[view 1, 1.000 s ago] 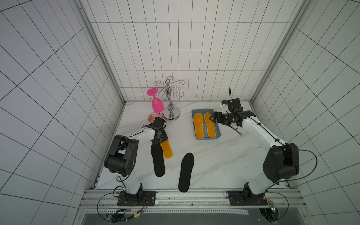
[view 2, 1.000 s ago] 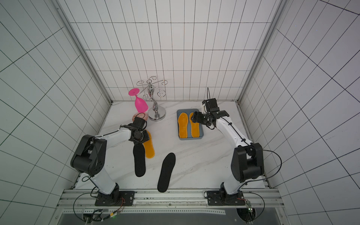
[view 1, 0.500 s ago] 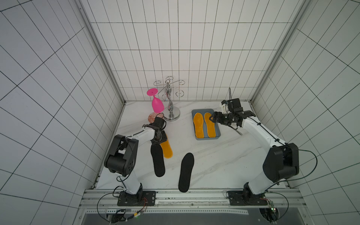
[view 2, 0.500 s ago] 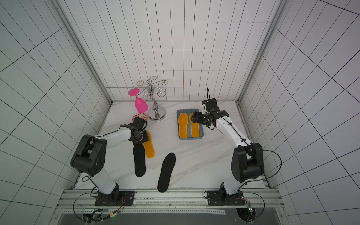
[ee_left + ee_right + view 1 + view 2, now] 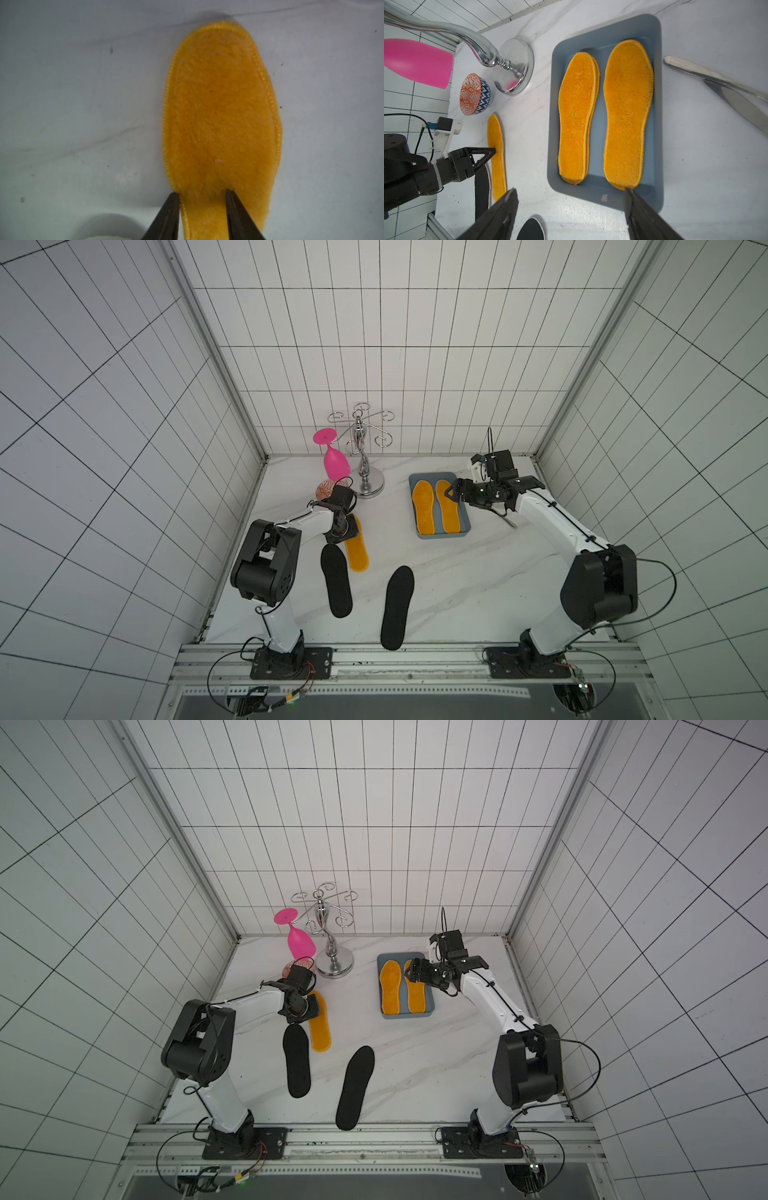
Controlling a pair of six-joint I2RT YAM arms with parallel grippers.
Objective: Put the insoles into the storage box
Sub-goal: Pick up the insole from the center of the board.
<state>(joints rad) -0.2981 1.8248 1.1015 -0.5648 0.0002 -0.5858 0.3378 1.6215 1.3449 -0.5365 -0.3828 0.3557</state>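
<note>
The blue-grey storage box [image 5: 442,536] [image 5: 409,1016] [image 5: 658,104] sits at the back right and holds fuzzy orange insoles in two side-by-side piles [image 5: 577,116] [image 5: 627,112]. One loose orange insole [image 5: 357,551] [image 5: 321,1029] [image 5: 220,114] lies flat at the left. My left gripper [image 5: 348,527] [image 5: 201,193] points down at its far end; one fingertip rests on the fuzz, the other just off its edge, jaws apart. Two black insoles [image 5: 336,580] [image 5: 397,608] lie nearer the front. My right gripper [image 5: 453,491] [image 5: 570,190] hangs open and empty over the box's far end.
A pink glass [image 5: 334,462] hangs tilted on a chrome rack [image 5: 365,481] at the back left. A patterned bowl [image 5: 326,489] stands close behind my left wrist. Metal cutlery [image 5: 716,83] lies on the table right of the box.
My left gripper's jaws have drawn a little closer together over the loose orange insole. My left arm has shifted slightly, and that insole has slid a little toward the back; the other insoles lie about where they were.
</note>
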